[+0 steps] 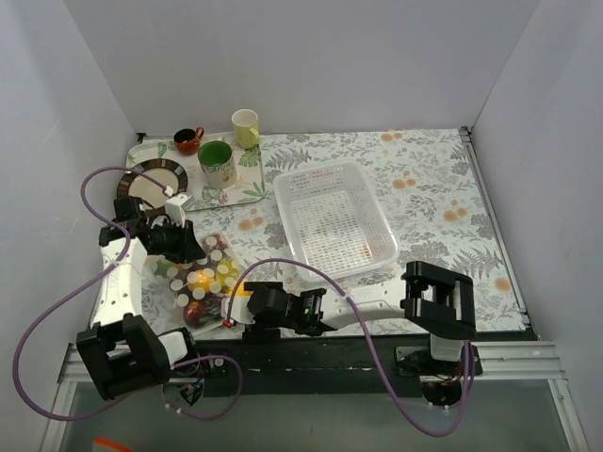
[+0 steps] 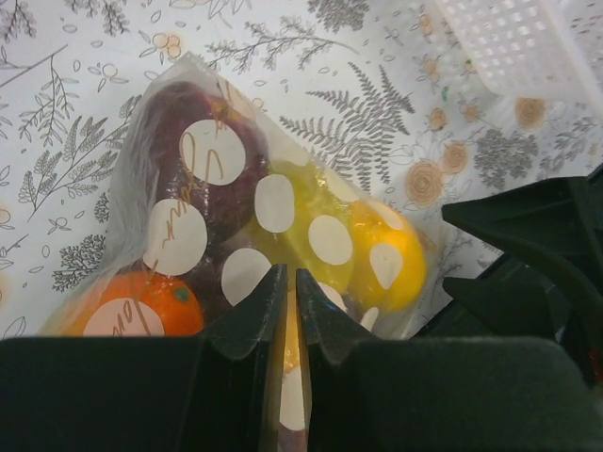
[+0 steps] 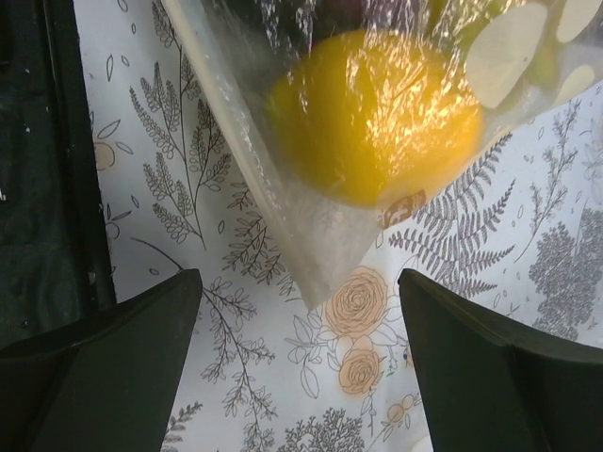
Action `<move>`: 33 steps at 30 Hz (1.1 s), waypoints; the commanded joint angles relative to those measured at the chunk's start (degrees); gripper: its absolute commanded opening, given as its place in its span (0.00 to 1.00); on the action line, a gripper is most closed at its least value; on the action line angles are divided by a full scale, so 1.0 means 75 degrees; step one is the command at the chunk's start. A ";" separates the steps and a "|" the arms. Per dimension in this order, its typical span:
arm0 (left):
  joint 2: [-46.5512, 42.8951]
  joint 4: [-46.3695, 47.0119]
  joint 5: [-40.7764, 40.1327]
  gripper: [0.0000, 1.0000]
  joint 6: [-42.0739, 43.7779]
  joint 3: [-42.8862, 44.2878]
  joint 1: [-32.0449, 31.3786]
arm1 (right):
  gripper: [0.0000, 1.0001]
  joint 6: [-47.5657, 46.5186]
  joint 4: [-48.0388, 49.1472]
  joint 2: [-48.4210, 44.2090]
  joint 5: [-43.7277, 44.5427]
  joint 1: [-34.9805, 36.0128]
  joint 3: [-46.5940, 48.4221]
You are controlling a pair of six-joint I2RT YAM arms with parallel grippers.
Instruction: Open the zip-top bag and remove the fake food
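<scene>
The zip-top bag (image 1: 203,275), clear with white dots, lies on the floral tablecloth at the front left. The fake food shows through it: an orange piece (image 2: 141,301), a dark purple eggplant (image 2: 193,122), a yellow-green lemon (image 2: 297,226) and a yellow fruit (image 3: 377,113). A red fruit (image 1: 195,313) sits at the bag's near end. My left gripper (image 2: 285,273) is shut above the bag, with nothing between the jaws. My right gripper (image 3: 297,282) is open wide, low over the cloth, and the bag's corner (image 3: 325,268) lies between its fingers, untouched.
A white perforated basket (image 1: 334,221) stands mid-table, just right of the bag. It also shows in the left wrist view (image 2: 528,38). At the back left, a tray (image 1: 151,149) holds a green mug (image 1: 218,163), a yellow cup (image 1: 245,127), a red cup (image 1: 187,140) and a plate (image 1: 151,181).
</scene>
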 commanded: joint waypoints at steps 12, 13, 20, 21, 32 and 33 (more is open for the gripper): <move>0.1161 0.2863 -0.2302 0.04 -0.1203 -0.1358 -0.0908 | 0.89 -0.0901 0.2332 0.0894 0.1236 0.0491 0.0945; 0.1196 0.2875 -0.2302 0.04 -0.1226 -0.1370 -0.0944 | 0.88 -0.0901 0.2344 0.1010 0.1272 0.0491 0.1016; 0.1173 0.3075 -0.2291 0.04 -0.1308 -0.1569 -0.1143 | 0.67 -0.0912 0.2379 0.1280 0.1237 0.0468 0.1636; 0.1150 0.3040 -0.2232 0.05 -0.1285 -0.1569 -0.1167 | 0.47 -0.0901 0.2321 0.1351 0.1237 0.0421 0.1742; 0.1020 0.1904 -0.1179 0.95 -0.1179 0.0678 -0.1155 | 0.01 0.0526 0.1267 0.0146 -0.0035 -0.1230 0.2036; 0.1125 0.1810 -0.1038 0.98 -0.1226 0.1006 -0.1155 | 0.01 0.0645 0.1069 -0.0088 -0.0226 -0.1592 0.2082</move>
